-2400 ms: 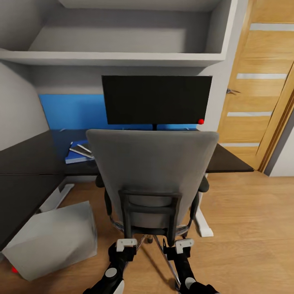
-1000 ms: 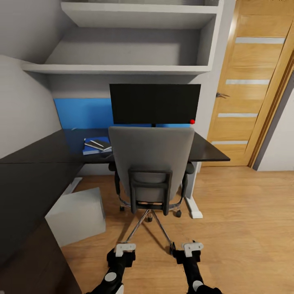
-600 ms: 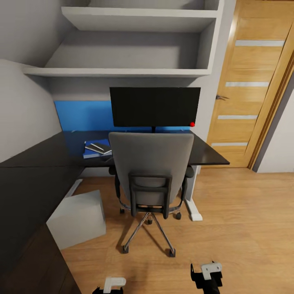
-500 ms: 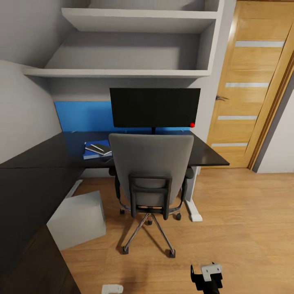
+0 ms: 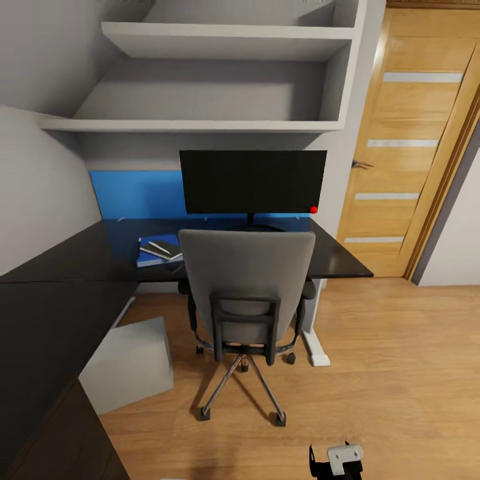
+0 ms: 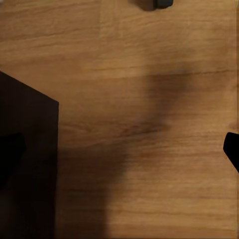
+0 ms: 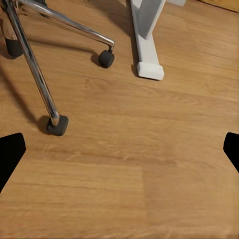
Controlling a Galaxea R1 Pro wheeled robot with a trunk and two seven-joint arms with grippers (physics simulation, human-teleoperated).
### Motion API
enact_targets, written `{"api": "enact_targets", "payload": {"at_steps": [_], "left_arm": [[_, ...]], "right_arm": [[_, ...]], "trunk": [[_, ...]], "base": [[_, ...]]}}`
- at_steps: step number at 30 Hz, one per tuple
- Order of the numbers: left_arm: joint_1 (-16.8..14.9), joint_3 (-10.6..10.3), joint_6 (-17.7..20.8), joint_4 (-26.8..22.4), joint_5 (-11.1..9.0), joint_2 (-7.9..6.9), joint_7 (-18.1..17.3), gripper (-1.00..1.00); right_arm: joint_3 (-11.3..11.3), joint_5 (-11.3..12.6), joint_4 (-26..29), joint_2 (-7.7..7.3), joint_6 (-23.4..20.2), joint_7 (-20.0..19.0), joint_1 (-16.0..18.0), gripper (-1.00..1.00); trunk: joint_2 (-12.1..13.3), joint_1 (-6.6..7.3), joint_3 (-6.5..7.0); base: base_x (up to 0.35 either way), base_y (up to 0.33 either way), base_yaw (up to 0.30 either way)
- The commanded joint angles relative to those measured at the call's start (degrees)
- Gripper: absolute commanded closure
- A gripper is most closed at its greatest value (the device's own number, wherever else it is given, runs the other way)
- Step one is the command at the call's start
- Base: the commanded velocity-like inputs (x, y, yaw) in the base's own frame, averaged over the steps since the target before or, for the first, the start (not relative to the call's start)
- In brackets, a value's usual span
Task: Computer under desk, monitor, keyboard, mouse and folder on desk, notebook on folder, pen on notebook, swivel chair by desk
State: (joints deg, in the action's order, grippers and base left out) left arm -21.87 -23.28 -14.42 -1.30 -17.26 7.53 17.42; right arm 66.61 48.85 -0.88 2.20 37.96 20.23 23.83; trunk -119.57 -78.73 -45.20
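The grey swivel chair stands pushed in at the black L-shaped desk, its back toward me. Behind it the black monitor stands on the desk. Left of the chair a blue folder lies on the desk with a dark notebook and a pale pen on top. The grey computer case sits on the floor at the desk's corner. My right gripper hangs low over the floor, open, looking at the chair's caster. My left gripper is open above bare floor.
White shelves hang above the monitor. A wooden door is at the right, with open wood floor before it. The desk's white foot lies beside the chair's base. A dark panel shows in the left wrist view.
The view has pulled back from the chair and desk. Both grippers have dropped toward the picture's lower edge, the left one out of the head view. The chair stays at the desk.
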Motion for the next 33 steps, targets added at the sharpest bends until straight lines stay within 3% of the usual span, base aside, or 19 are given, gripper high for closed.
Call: {"api": "enact_targets", "payload": {"at_steps": [1, 4, 10, 33], "left_arm": [[-0.03, -0.47, -0.9, 0.05, -0.5, -0.01, 0.17, -1.0], [-0.02, -0.45, -3.18, 0.07, -0.49, -0.22, 0.24, -1.0], [-0.02, -0.44, -3.09, 0.07, -0.49, -0.96, 0.17, -1.0], [-0.02, -0.59, -2.64, 0.07, -0.49, -0.77, 0.18, -1.0]], "right_arm": [[0.47, 0.11, -0.07, 0.02, 0.06, 0.33, 0.02, -1.0], [0.28, 0.03, -0.27, 0.39, -0.43, 0.08, -0.75, -1.0], [0.37, 0.02, -0.29, 0.46, -0.43, 0.08, -1.05, -1.0], [0.36, 0.02, -0.26, 0.43, -0.43, 0.08, -1.06, -1.0]], "trunk": [[0.39, 0.24, 0.13], [1.59, 0.89, 0.67], [4.0, 2.21, 1.74], [13.23, 7.26, 5.87]], "base": [[0.0, 0.0, 0.0], [0.0, 0.0, 0.0], [0.0, 0.0, 0.0], [0.0, 0.0, 0.0]]}}
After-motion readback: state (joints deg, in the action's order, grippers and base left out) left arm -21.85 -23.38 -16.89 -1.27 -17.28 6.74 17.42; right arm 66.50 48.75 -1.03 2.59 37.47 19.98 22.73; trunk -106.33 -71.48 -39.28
